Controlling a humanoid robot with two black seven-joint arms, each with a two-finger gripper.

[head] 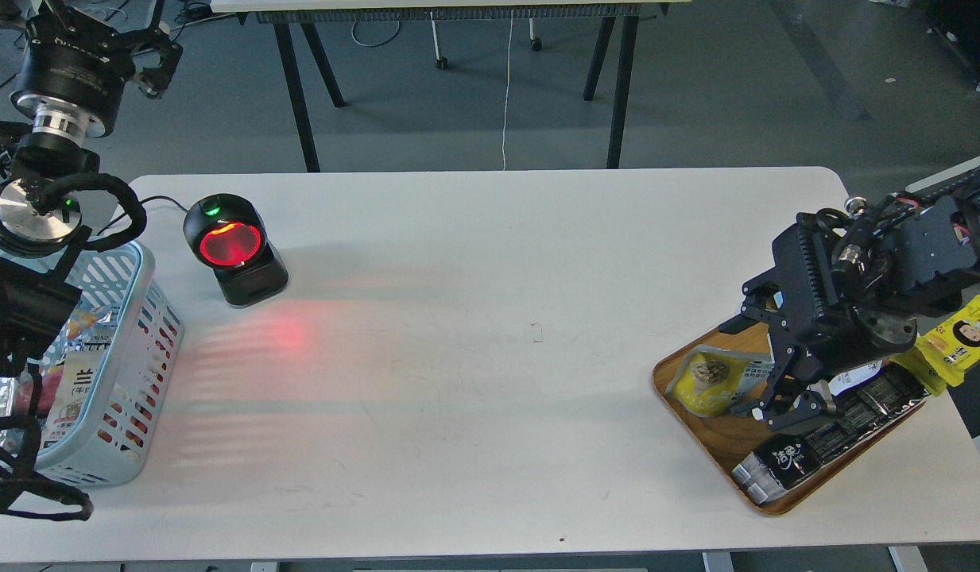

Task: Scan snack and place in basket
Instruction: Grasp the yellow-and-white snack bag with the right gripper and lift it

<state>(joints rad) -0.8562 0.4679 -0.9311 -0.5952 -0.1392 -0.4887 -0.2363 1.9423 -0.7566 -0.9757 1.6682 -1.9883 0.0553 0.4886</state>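
Note:
The snack (708, 380), a puffy pouch with a yellow lower part and a round picture, stands at the left end of the wooden tray (700, 433) at the table's right. My right gripper (756, 369) has come down over the tray. It is open, with its two fingers standing apart above and below the pouch's white right end. The light blue basket (144, 274) stands at the table's left edge with several packets inside. My left arm rises over the basket. Its gripper (152, 56) is at the top left, away from the table, too dark to read.
A black scanner (235, 248) with a glowing red window stands right of the basket and throws red light on the table. A long black packet (823, 437) lies along the tray's front. A yellow packet (962, 342) lies beside the tray at the table's right edge.

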